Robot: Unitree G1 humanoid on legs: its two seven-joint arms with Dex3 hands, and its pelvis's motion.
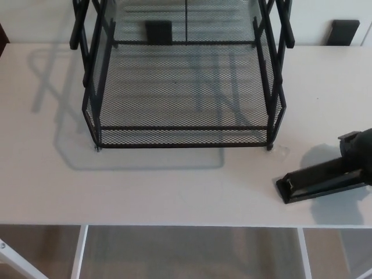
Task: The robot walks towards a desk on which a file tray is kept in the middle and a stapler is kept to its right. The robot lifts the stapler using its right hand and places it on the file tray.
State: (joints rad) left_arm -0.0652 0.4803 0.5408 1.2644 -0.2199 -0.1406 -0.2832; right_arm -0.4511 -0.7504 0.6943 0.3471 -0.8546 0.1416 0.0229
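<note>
Long black stapler (317, 181) sits front-right on the white table (174, 192), near the black wire-mesh file tray (180, 136) but apart from it. Black right hand (359, 152) overlaps its rear end, cut off by the frame, so grip can't be told. Best to clamp mid-body, lift level, clear the front rim.

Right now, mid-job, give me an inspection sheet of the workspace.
Surface: white desk.
Job's things: file tray mid-desk, lower shelf empty; stapler lying on the desk to its right, apart from it.
Clutter: nothing seen.
Robot hands: right robot hand at the stapler's rear end, grip unclear; left not in view.
Cables: nothing seen.
Surroundings: dark blocks past the far edge.
</note>
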